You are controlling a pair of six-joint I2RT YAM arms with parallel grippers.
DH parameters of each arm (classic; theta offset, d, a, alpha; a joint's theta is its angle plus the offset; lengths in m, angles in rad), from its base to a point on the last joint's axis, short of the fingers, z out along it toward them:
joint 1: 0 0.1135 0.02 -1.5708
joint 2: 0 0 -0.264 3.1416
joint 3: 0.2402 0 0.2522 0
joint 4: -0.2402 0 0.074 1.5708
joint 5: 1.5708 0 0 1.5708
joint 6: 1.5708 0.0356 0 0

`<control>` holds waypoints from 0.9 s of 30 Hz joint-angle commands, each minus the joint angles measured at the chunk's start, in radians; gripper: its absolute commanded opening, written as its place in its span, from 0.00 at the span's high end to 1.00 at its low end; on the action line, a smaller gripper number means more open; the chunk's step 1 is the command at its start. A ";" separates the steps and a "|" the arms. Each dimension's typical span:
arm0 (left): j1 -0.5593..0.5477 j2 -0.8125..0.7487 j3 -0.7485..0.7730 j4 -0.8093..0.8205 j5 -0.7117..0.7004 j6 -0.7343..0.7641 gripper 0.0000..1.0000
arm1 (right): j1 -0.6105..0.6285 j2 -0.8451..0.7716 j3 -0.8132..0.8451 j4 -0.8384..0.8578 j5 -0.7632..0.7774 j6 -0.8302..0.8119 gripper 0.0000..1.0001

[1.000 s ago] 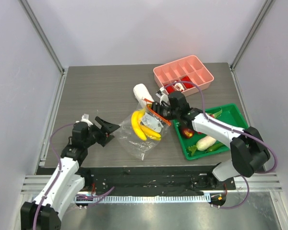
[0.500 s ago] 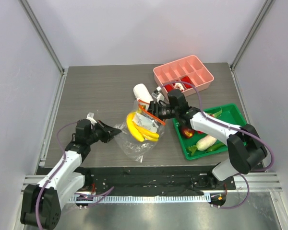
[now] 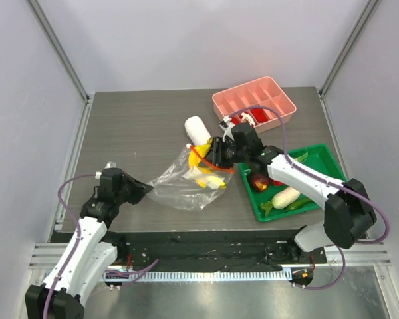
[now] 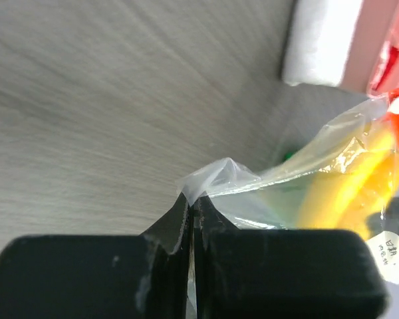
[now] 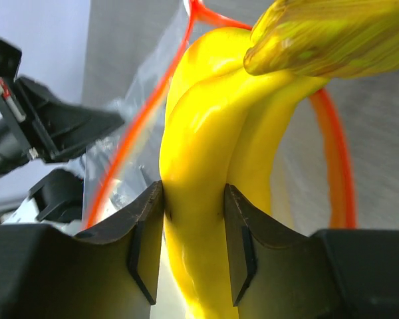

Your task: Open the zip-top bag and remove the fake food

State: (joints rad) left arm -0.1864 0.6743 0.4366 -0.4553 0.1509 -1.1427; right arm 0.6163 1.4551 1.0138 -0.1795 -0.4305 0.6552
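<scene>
Left pincer pressed fully together on a thin corner of the zip-top bag, far from its zip edge; clear film pinched flat between the 2 black fingers and peaking just above them in the left wrist view; bag stretched across the dark wood-grain worktop between the 2 arms, low at the pinched corner, raised toward its mouth on the right.

Right pincer partly open, its 2 fingers set against opposite sides of the yellow banana and gripping it; banana at the bag's mouth, with the orange-red zip strip looped around it in the right wrist view; impossible to tell whether the fruit is wholly clear of the film.

Rolled white towel just behind the bag's mouth, close beside the right pincer.

Green tray toward the near right of the worktop, beneath the right arm, holding a dark red fruit, a white oblong vegetable and some green pieces, too small to name.

Pink divided tray at the far right; small red-and-white pieces in compartments at its near-left end.
</scene>
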 commanded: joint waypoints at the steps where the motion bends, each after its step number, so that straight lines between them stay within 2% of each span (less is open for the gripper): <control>1: 0.005 -0.002 0.030 -0.128 -0.137 0.034 1.00 | -0.001 -0.094 -0.018 0.011 0.245 -0.056 0.99; 3: 0.004 0.001 0.031 -0.132 -0.140 0.043 1.00 | -0.001 -0.117 -0.056 0.069 0.292 -0.048 0.99; 8: 0.005 0.021 0.045 -0.143 -0.175 0.096 1.00 | -0.001 -0.098 0.005 0.026 0.423 -0.007 0.99; 10: 0.005 0.042 0.048 -0.120 -0.177 0.132 1.00 | -0.007 -0.070 0.025 0.034 0.415 0.006 0.99; 12: 0.005 0.070 0.071 -0.092 -0.191 0.170 1.00 | -0.009 -0.052 0.104 -0.020 0.426 -0.011 0.99; 15: 0.007 0.180 0.152 -0.112 -0.244 0.276 1.00 | -0.039 -0.029 0.209 -0.145 0.522 -0.034 0.99; 20: 0.007 0.249 0.243 -0.108 -0.306 0.403 1.00 | -0.154 -0.048 0.275 -0.242 0.573 -0.065 0.99; 23: 0.007 0.283 0.295 -0.120 -0.330 0.439 1.00 | -0.202 -0.074 0.289 -0.284 0.536 -0.046 0.99; 27: 0.011 0.355 0.370 -0.092 -0.350 0.558 1.00 | -0.294 -0.084 0.339 -0.512 0.544 -0.026 0.99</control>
State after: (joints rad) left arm -0.1833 0.9775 0.7204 -0.5781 -0.1333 -0.7410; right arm 0.3859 1.4292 1.2819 -0.4786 0.0845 0.6258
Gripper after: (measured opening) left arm 0.002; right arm 0.417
